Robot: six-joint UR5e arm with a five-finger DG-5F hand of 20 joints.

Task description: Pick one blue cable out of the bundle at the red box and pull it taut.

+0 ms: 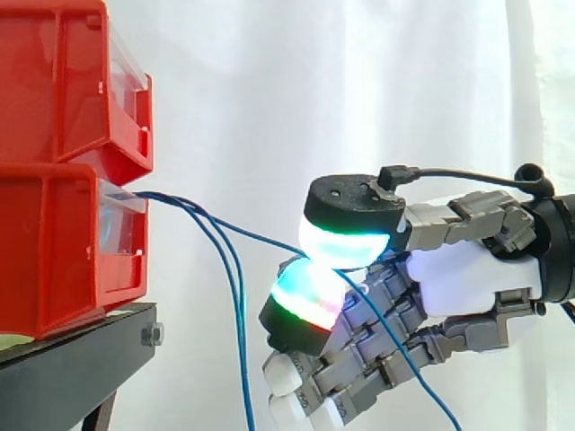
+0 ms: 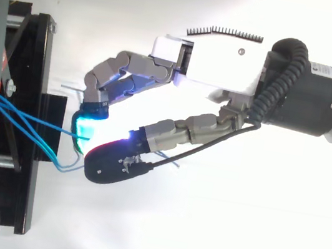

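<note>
Against the white curtain, our hand pinches one blue cable beside the red box; we should pull straight away from it, pads firm.

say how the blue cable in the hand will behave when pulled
Probably floppy: the loose blue cables droop down from the red box. Likely thin and light, so the pinched cable may slip between the hand's pads.

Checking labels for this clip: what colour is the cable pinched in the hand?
Blue. The cable pinched in the hand shows best in the side view.
</note>
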